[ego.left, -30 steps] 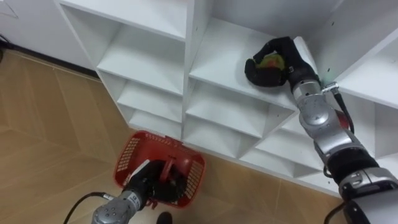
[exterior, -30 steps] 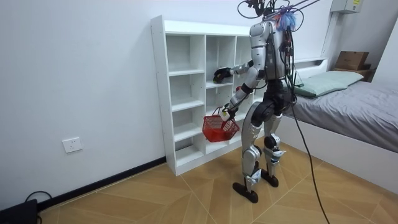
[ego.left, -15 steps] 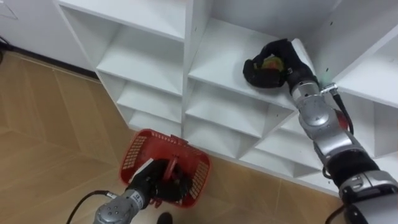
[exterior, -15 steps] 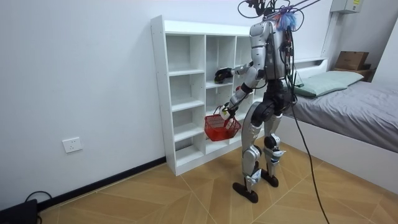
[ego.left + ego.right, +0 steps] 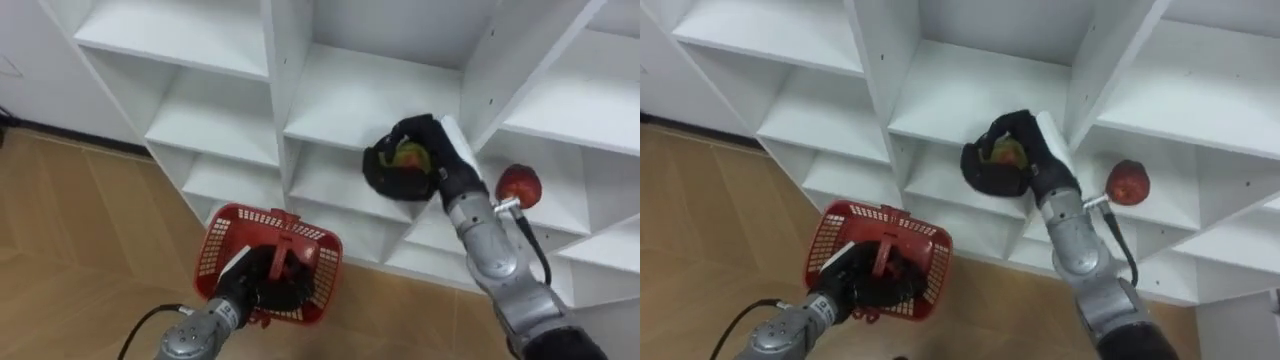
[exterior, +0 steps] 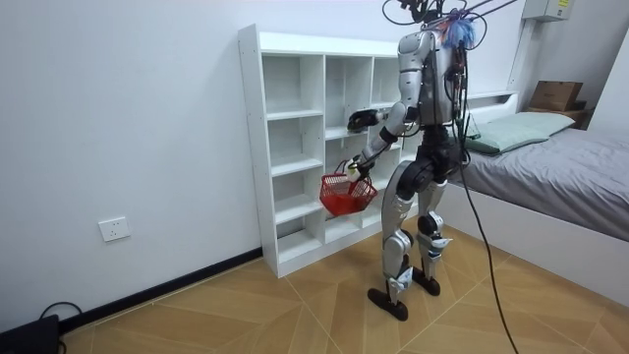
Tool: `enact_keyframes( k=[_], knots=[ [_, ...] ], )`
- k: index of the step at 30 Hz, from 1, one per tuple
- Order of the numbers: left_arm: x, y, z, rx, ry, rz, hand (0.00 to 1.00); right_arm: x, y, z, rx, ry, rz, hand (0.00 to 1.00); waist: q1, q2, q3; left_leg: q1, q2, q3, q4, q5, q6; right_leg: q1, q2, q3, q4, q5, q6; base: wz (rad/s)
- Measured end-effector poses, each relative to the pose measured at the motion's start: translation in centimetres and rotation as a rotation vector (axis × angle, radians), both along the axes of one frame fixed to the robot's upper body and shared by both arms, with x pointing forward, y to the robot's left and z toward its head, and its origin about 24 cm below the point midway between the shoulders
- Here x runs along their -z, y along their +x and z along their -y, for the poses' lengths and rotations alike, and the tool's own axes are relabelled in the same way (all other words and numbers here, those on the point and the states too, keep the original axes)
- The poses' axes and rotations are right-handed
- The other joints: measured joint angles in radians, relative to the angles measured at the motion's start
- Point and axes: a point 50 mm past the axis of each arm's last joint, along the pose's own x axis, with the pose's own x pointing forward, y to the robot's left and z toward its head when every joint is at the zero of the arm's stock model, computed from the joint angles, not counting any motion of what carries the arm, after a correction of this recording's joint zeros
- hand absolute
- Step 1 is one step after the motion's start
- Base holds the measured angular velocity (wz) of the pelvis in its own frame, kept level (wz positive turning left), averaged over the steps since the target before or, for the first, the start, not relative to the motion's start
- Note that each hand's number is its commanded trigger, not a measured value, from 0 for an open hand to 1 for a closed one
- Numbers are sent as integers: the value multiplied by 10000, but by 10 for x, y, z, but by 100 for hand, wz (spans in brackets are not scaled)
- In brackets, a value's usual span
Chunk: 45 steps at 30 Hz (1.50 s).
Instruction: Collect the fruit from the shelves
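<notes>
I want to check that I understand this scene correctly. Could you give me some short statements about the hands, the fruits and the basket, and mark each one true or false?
1. The right hand is curled round a yellow-green fruit. True.
2. The red basket stands on the floor. False: the left hand holds it by its handle, and in the room view it hangs off the floor.
3. A red fruit lies in a compartment of the closet, to the right of the right arm. True.
4. The robot kneels before the closet. False: in the room view it stands upright.
</notes>
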Motion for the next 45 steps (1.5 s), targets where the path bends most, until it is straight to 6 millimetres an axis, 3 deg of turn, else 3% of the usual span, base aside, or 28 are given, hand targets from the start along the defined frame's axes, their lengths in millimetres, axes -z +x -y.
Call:
enact_keyframes(
  k=[2, 5, 14, 21, 28, 33, 40, 45],
  knots=[
    [-2, 1, 2, -172, -302, 170, 100, 15, -14, -1, -130, 82, -682, 100, -44, 36, 2, -4, 52, 169, 10, -1, -1, -81, 53, 190, 5, 41, -8, -24],
    [-3, 2, 6, -156, -502, 336, 100, 21, -20, -6, -553, 73, -1041, 100, -230, 83, 28, -45, 101, 333, 43, -7, -12, -197, 125, 440, 4, 78, -16, -20],
    [-12, 6, 19, 139, -878, 943, 100, 1, -18, -35, -1755, 844, -400, 100, -564, 147, 32, -24, 133, 581, -20, -12, -12, -356, 174, 731, -4, 145, -10, -9],
    [-17, 9, 22, 134, -1098, 1215, 100, 13, -31, -37, -2175, 948, -1144, 100, -566, 175, 51, 36, 136, 665, -174, -16, -17, -393, 177, 768, -41, 153, -9, -3],
    [-17, 9, 23, 200, -1069, 1201, 100, 16, -33, -35, -2132, 924, -1298, 100, -587, 228, 59, 56, 142, 748, -256, -17, -18, -424, 194, 876, -86, 155, -8, -3],
    [-19, 8, 27, 453, -1136, 1311, 100, 20, -36, -34, -1989, 958, -1386, 100, -610, 404, 60, 56, 163, 755, -284, -22, -26, -382, 220, 859, -212, 197, -2, 0],
    [-25, 11, 32, 512, -1437, 1531, 100, 20, -36, -33, -1632, 1049, -1264, 100, -616, 424, 58, 61, 244, 844, -268, -47, -66, -405, 276, 878, -209, 211, -34, -3],
    [-28, 11, 29, 460, -1494, 1672, 100, 25, -39, -32, -1231, 1642, -1401, 100, -823, 421, 58, 71, 262, 906, -259, -50, -72, -428, 289, 943, -196, 215, -47, -3]
  ],
)
